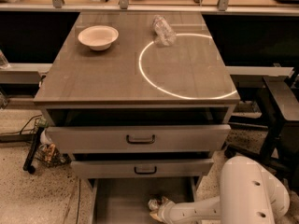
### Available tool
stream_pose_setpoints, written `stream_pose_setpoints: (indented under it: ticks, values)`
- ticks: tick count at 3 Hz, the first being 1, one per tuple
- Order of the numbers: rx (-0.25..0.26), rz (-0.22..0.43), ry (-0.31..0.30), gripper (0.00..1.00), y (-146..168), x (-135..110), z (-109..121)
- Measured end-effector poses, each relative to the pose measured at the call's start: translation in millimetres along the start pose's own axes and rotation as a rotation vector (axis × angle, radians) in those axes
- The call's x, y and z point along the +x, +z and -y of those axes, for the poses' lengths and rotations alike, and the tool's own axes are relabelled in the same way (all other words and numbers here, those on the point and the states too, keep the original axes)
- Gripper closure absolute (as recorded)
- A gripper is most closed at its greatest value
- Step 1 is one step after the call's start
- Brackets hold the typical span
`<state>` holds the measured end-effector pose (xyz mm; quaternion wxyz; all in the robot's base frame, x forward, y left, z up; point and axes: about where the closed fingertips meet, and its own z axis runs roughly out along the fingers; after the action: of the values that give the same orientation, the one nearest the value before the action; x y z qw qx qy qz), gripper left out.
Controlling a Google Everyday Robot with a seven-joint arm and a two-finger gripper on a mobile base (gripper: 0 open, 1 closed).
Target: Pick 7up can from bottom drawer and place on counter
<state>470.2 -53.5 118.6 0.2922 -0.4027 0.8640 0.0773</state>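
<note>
The bottom drawer (pixel 117 195) is pulled out at the foot of the cabinet, its grey floor showing. My gripper (pixel 156 210) reaches into it from the right, low over the floor near the front edge. A small silvery-green object (pixel 158 202), seemingly the 7up can, sits right at the gripper's tip; I cannot tell whether it is held. The counter (pixel 103 73) above is wood-grain with a bright ring of light (pixel 140 64) across it.
A white bowl (pixel 98 36) stands at the counter's back left and a clear plastic bottle (pixel 162 29) lies at the back middle. Two upper drawers with dark handles (pixel 140 139) stick out above the bottom drawer. My white arm housing (pixel 252 190) is at lower right. Cables (pixel 39 148) lie on the floor at left.
</note>
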Motion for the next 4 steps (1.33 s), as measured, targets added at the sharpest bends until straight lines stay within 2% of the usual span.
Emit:
stream_pose_setpoints:
  ticks: [1, 2, 3, 4]
  values:
    - [0.008, 0.000, 0.000, 0.62, -3, 3, 4]
    - [0.014, 0.028, -0.008, 0.85, -15, -2, 4]
    - [0.012, 0.074, -0.028, 1.00, -42, -16, 6]
    - [-0.001, 0.081, -0.045, 1.00, -78, -21, 13]
